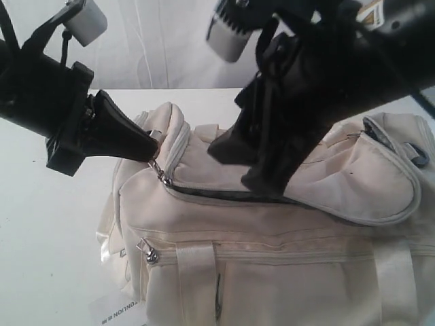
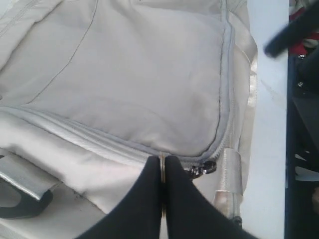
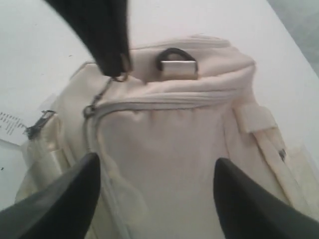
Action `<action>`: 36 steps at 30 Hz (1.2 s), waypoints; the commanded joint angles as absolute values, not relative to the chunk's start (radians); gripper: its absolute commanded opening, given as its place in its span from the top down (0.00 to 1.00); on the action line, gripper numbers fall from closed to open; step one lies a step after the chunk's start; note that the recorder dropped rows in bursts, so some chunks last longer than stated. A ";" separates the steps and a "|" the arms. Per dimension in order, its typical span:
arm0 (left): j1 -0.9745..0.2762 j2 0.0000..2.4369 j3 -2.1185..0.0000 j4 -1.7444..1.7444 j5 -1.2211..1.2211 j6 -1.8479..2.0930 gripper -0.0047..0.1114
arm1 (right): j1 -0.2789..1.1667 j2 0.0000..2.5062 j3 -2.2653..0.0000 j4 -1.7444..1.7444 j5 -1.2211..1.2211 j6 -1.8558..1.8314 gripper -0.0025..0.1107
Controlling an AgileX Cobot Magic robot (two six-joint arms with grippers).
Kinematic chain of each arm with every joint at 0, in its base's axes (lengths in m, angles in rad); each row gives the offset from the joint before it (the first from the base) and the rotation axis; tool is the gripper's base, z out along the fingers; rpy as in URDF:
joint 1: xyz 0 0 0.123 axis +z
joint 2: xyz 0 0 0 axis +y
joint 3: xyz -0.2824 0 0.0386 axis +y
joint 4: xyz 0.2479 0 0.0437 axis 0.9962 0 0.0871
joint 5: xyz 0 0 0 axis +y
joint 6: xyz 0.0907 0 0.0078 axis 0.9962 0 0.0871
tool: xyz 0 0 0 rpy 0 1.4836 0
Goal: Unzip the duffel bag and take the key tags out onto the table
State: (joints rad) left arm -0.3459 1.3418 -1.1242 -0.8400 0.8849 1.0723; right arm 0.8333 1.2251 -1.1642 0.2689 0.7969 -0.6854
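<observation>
1. Paper label point(image 1: 115, 314), flat and white with dark print, pokes out from under the near corner of the duffel bag point(image 1: 272, 265). The bag rests on the table point(image 1: 47, 224), a smooth, plain white top.
2. Soft, creased cream fabric covers the bag's near face. A glossy pale webbing handle point(image 1: 197, 272) runs up it as a flat strap. The front pocket zipper above is closed, and its small shiny slider point(image 1: 151, 255) hangs at the left end.
3. Higher up, the top zipper point(image 1: 224, 195) curves across the upper panel. A stretch of it is parted into a thin dark slit.
4. The left gripper point(image 1: 151, 151) is black, matte and wedge-shaped, tapering to a point at the left end of that zipper. It is clenched on the metal pull point(image 1: 160, 172). In the left wrist view the pull's thin brass-tinted edge is sandwiched between the two fingers point(image 2: 144, 199), with the slider just beside them.
5. The right gripper point(image 1: 234, 166) hangs over the middle of the bag, released. In the right wrist view its dark fingers point(image 3: 75, 199) stand wide apart with only cream cloth showing between them. Whether the tips touch the fabric cannot be told.
6. At the bag's end, a rounded black D-ring point(image 3: 172, 54) sits in a short webbing loop, near the left gripper. Bare white tabletop lies beyond the bag.
</observation>
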 commanded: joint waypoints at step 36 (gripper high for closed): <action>-0.351 1.378 -1.130 -0.852 0.783 1.079 0.96 | 0.970 1.376 -0.988 0.260 0.715 -0.690 0.98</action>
